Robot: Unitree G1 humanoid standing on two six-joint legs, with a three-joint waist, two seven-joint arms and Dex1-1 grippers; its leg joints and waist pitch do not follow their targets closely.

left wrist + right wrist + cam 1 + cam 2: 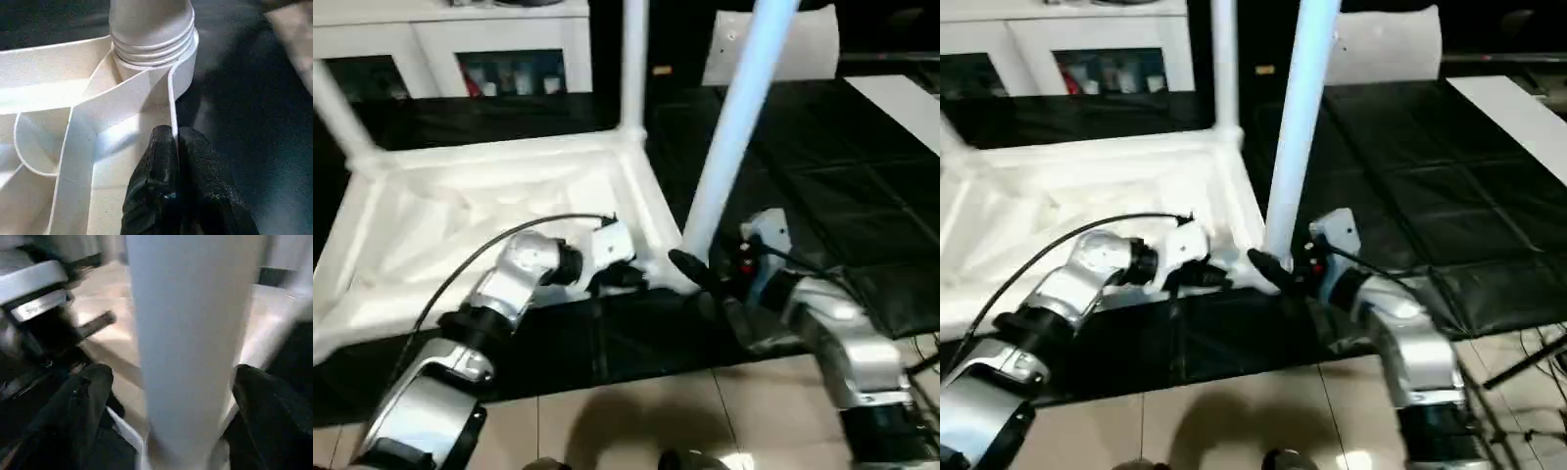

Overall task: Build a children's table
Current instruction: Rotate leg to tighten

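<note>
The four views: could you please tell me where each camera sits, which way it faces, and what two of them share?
Left and right eye views: head cameras looking forward and down at the upturned table top, both silver forearms showing.
Left wrist view: along the left gripper, shut on the top's rim wall.
Right wrist view: along the right gripper, fingers either side of the near leg.
Shared: both wrist views show that near leg.
</note>
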